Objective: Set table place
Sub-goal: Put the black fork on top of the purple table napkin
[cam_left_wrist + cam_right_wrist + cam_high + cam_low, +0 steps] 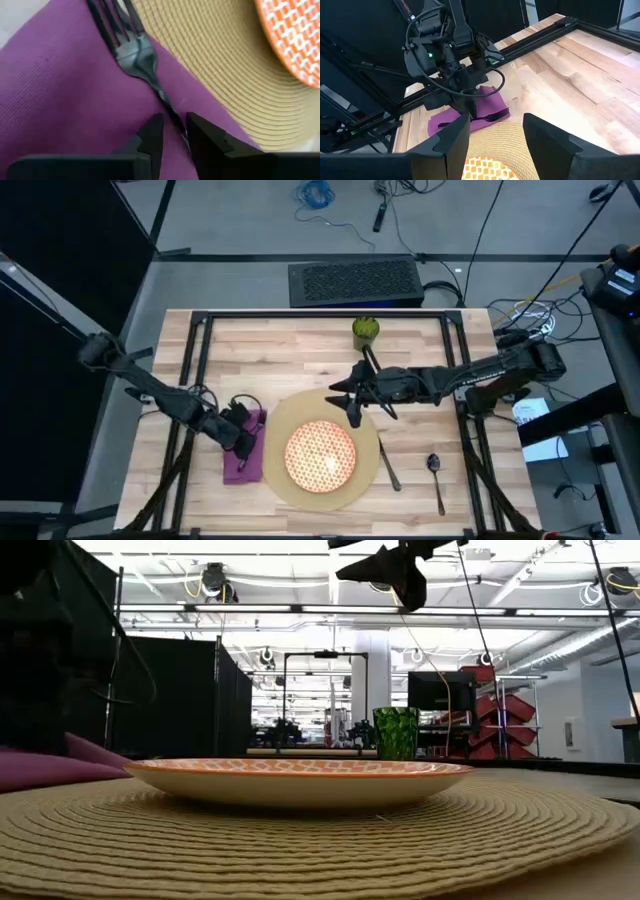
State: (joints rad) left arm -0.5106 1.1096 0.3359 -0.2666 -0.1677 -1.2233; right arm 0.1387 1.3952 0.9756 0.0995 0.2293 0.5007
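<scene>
On my far left I have the left gripper (243, 442) down low over the folded purple cloth napkin (243, 461), which lies on the pale butcher-block wooden table (280, 345) just beside the left edge of the mat. In the left wrist view its fingers (152, 137) are narrowed around the thin handle of the dark metal fork (134, 50); I can't quite tell whether both pads touch it. The fork lies on the napkin with its tines pointing away from the gripper, near the mat's rim.

Next comes the place, the large round pale tan woven mat (367, 470), lying flat near the front middle of the table. The smaller round plate with the red-and-cream lattice pattern (320, 457) sits on it, roughly centred.

Over the mat's far right edge I hold the right gripper (352, 408) up in the air, well clear of the surface, its fingers (455, 142) spread wide with nothing between them; it looks towards the left arm.

Behind it a green textured glass cup (366, 331) stands upright near the table's far edge. Right of the mat a dark table knife (389, 466) lies on the wood, just beside the rim, and farther right, apart from it, a dark spoon (436, 478)
</scene>
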